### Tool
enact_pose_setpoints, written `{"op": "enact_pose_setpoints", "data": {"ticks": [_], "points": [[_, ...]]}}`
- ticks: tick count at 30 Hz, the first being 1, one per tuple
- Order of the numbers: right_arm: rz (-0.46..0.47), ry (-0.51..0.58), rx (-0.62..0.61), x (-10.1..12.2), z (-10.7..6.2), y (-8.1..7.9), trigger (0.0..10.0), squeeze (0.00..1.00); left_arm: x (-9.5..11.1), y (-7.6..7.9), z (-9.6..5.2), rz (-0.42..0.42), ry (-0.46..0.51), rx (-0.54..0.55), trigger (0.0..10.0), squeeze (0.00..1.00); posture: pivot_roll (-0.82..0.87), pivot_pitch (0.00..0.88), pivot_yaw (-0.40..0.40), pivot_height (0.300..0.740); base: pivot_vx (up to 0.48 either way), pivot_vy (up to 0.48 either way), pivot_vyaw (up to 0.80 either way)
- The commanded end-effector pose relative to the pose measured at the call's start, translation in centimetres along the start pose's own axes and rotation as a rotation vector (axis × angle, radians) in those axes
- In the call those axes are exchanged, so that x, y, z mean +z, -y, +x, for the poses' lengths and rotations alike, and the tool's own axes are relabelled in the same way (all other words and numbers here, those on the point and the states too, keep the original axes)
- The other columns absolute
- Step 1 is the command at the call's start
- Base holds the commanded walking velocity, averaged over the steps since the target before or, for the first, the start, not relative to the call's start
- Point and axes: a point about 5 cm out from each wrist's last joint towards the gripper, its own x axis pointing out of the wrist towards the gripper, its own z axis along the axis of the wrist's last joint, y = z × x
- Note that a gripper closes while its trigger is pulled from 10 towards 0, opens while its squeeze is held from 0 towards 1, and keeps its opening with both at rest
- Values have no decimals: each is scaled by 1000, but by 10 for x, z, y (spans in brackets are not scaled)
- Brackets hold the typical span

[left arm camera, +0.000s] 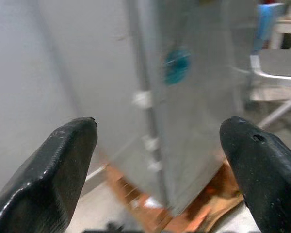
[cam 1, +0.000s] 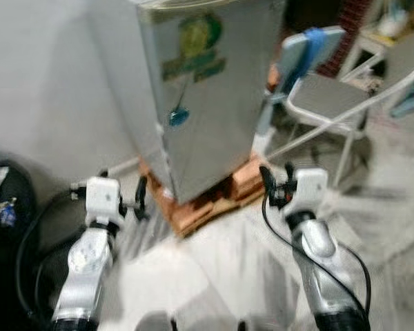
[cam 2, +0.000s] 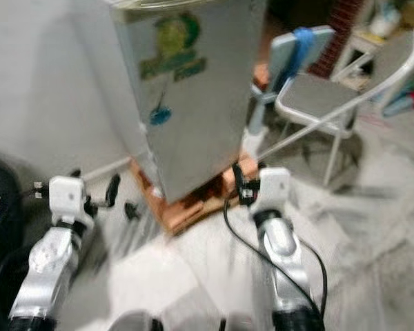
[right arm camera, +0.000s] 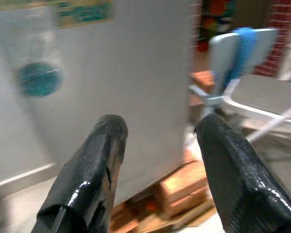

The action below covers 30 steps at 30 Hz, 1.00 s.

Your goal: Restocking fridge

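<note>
Both arms of the robot are raised before a closed silver fridge [cam 1: 207, 103]: the left gripper [cam 1: 141, 200] spread wide and holding nothing, the right gripper [cam 1: 276, 185] parted more narrowly, also holding nothing. The fridge stands on a wooden pallet [cam 1: 207, 203] just ahead of the fingers, a green sticker [cam 1: 196, 47] and a round teal magnet [cam 1: 179, 117] on its door. Beyond its right side stands a folding chair [cam 1: 331, 96].

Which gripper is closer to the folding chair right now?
Right. The right gripper is raised just short of the folding chair; the left gripper is across the fridge from it.
</note>
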Motion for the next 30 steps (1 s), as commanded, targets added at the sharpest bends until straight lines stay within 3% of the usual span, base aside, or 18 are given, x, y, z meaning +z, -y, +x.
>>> {"op": "enact_pose_setpoints", "data": {"ticks": [1, 9, 14, 21, 26, 30], "points": [[-14, 10, -27, 4, -2, 12, 10000, 0, -1, 10, -1, -16, -6, -19, 10000, 0, 12, 58, 5, 740, 0, 450, 0], [-15, -10, -38, -1, -5, 17, 10000, 0, -3, 7, -2, -10, -17, -7, 10000, 0, 20, 59, -21, 740, 0, 457, 0], [-12, -29, -35, -6, -8, 16, 10000, 0, -6, 11, -3, -8, -30, -11, 10000, 0, 27, 52, -37, 740, 0, 465, -592], [-12, -39, -39, -9, -8, 14, 10000, 0, -6, 10, -2, 35, -36, -6, 10000, 0, 42, 58, -44, 740, 0, 478, 0], [-24, -25, -109, -8, -11, 23, 10000, 0, -6, 5, -3, 75, -39, 19, 10000, 0, 34, 58, -28, 740, 0, 0, 0], [-29, -20, -142, -8, -12, 29, 10000, 0, -5, 12, -5, 61, -32, -30, 10000, 0, 38, 60, -29, 740, 0, 0, 0]]}}
